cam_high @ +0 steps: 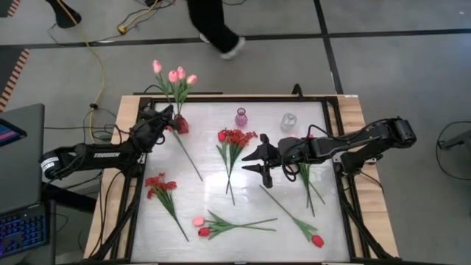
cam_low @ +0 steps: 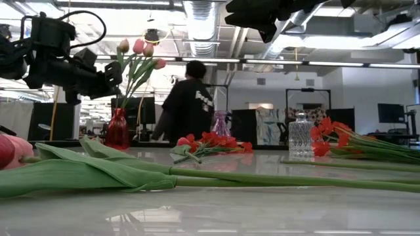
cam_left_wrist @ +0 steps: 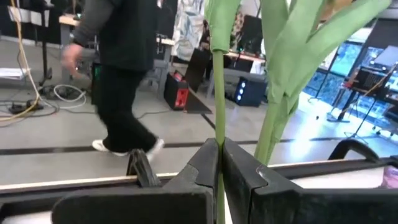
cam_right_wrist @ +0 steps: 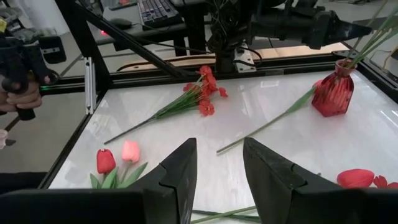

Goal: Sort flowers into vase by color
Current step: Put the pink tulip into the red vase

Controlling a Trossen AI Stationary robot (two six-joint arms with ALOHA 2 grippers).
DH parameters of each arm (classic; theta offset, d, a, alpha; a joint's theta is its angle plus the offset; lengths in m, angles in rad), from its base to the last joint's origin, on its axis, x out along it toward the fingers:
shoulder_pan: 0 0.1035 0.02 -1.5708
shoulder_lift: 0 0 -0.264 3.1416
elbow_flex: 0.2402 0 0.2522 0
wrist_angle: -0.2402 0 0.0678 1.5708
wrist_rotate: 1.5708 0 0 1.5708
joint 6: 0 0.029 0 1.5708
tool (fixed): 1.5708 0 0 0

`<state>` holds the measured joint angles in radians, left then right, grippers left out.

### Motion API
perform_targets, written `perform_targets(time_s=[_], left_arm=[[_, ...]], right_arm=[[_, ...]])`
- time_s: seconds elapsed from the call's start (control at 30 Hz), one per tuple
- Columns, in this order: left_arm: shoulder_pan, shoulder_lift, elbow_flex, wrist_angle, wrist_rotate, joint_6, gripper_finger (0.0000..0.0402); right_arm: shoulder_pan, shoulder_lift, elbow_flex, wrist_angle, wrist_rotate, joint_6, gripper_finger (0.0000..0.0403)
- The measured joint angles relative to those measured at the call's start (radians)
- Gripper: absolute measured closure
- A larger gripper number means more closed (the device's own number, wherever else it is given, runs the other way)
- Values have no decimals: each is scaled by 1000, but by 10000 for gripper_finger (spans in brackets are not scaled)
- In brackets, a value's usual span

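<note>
A red vase (cam_high: 180,124) stands at the table's far left with several pink tulips (cam_high: 175,76) in it. They rise above it in the low view (cam_low: 138,47). My left gripper (cam_high: 167,116) is level beside the vase's top, shut on one green stem (cam_left_wrist: 218,93). My right gripper (cam_high: 259,162) hovers open over the table's middle, holding nothing (cam_right_wrist: 219,149). Loose flowers lie flat on the table: two red blossom sprays (cam_high: 234,138) (cam_high: 160,184), a pink and a red tulip (cam_high: 201,226), and a red tulip (cam_high: 316,240). My left gripper pinches one thin green tulip stem (cam_left_wrist: 218,134) between its two fingers, above the red vase's mouth. The fingers (cam_left_wrist: 199,165) come level from the table's left and lie across the stem. The stem stands upright and runs down out of sight between the fingers.
A small purple vase (cam_high: 241,116) and a clear glass vase (cam_high: 288,121) stand at the far edge. A tulip lies slanting from beside the red vase. More flowers (cam_high: 307,177) lie under my right arm. A person (cam_low: 187,105) walks beyond the far edge.
</note>
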<state>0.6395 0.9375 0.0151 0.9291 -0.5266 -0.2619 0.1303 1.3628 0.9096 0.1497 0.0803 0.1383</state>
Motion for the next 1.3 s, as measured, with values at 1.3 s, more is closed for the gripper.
perform_targets(time_s=[1.3], left_arm=[[0,-2,4,57,25,266,257]], right_arm=[[-8,0,0,0,0,2,243]])
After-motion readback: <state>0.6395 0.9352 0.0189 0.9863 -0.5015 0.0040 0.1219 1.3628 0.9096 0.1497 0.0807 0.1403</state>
